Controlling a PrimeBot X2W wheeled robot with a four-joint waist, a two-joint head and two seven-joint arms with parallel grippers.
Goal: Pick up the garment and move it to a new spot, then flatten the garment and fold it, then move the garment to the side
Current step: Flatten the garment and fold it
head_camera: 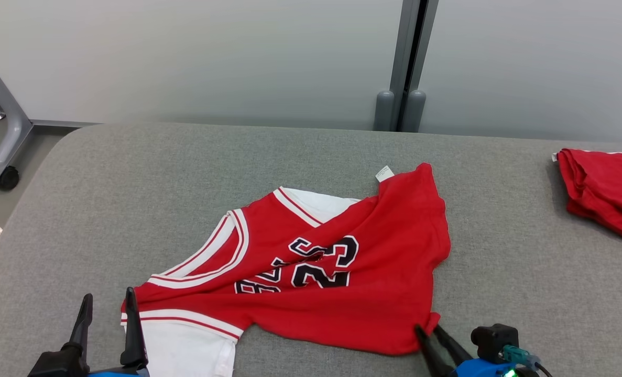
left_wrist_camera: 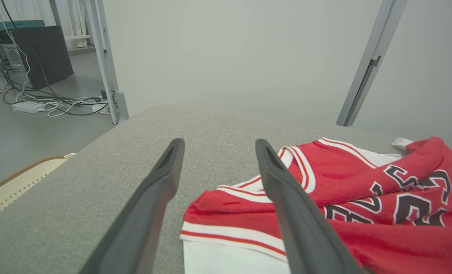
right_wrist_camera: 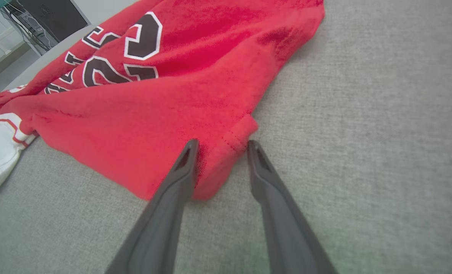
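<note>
Grey table (head_camera: 132,173), lower right: right gripper (head_camera: 427,330) straddles jersey (head_camera: 342,298) corner, jaws parted, might pinch one layer; left gripper (head_camera: 107,293) gapes empty

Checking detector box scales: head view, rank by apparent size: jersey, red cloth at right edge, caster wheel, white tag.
1. jersey
2. red cloth, cropped by the frame
3. caster wheel
4. white tag

jersey (head_camera: 389,298) white lower panel cut off by bottom edge, chest number (head_camera: 316,262) creased, digits partly folded under, tag (head_camera: 384,173) at jersey's far edge too small to read, second red cloth (head_camera: 604,193) right of jersey cut by frame edge, jersey's near-right corner between right gripper (head_camera: 427,328) fingers, contact unclear
</note>
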